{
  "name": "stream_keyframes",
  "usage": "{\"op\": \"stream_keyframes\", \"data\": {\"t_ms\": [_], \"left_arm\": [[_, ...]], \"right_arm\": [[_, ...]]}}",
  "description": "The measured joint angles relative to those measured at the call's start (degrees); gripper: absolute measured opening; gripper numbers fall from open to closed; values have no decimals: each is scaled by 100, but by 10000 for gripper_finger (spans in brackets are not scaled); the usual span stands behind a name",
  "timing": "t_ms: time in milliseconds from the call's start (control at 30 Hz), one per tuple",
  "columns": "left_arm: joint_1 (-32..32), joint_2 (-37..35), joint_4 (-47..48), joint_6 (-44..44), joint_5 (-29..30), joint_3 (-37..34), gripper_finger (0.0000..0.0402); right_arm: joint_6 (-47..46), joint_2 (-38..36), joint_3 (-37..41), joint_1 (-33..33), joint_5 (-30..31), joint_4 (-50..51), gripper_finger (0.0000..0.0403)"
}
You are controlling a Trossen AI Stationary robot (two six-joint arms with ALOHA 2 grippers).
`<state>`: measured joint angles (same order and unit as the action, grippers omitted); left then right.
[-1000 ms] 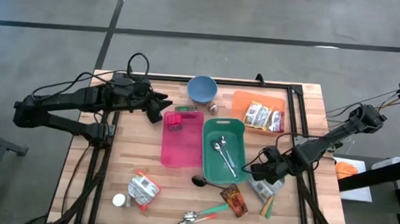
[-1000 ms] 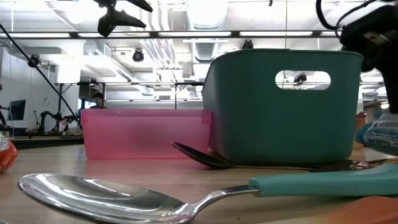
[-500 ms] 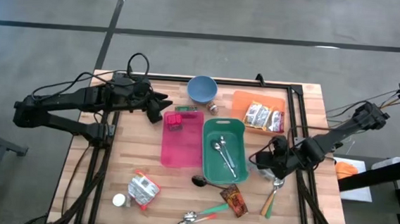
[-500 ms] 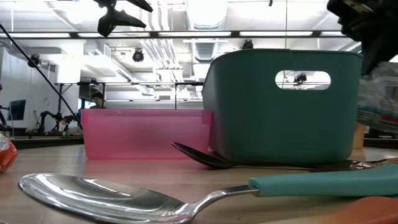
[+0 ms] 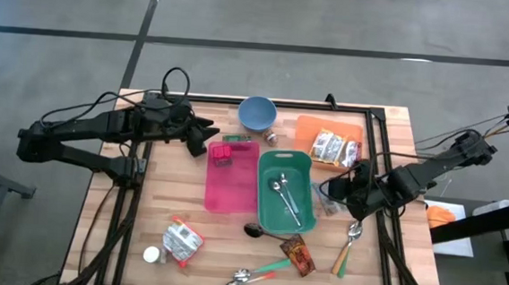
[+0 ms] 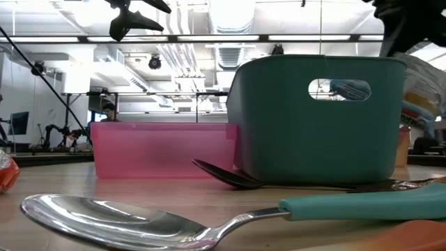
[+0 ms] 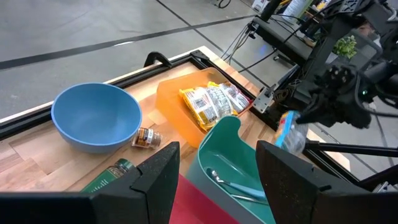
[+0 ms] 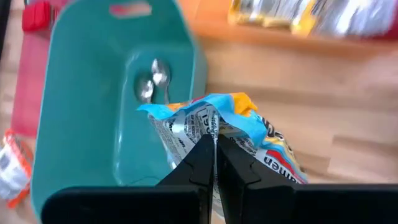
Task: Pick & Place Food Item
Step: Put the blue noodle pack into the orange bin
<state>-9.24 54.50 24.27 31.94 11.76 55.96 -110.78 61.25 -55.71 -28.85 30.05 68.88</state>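
Right wrist view puts the blue snack packet pinched between the right gripper fingers, which are clamped tight on its crimped edge; the packet hangs in the air at the right-hand rim of the green bin, part over the bin, part over the wooden table. From above, the packet sits at about 3 o'clock from the bin, with the right gripper just behind it. Two spoons lie inside the bin. At 12 to 1 o'clock from the packet is the orange tray with two food pouches. The pink bin touches the green one at its 9 o'clock side. The left gripper waits at the pink bin's 11 o'clock corner, jaws partly apart and empty
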Motion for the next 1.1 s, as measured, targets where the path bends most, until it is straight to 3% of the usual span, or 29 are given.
{"op": "stream_keyframes", "data": {"t_ms": [267, 600, 867, 1100], "left_arm": [[-2, 0, 0, 0, -2, 0, 212], [-1, 0, 0, 2, -2, 0, 212], [0, 0, -17, 4, -1, 0, 212], [1, 0, -48, 7, 1, 0, 212]], "right_arm": [[173, 0, -516, 418, 534, 990, 8], [718, 0, -853, 1609, 1282, 1384, 8], [1571, 0, -1029, 2787, 1547, 1050, 8], [2872, 7, -990, 3655, 1637, -217, 8]]}}
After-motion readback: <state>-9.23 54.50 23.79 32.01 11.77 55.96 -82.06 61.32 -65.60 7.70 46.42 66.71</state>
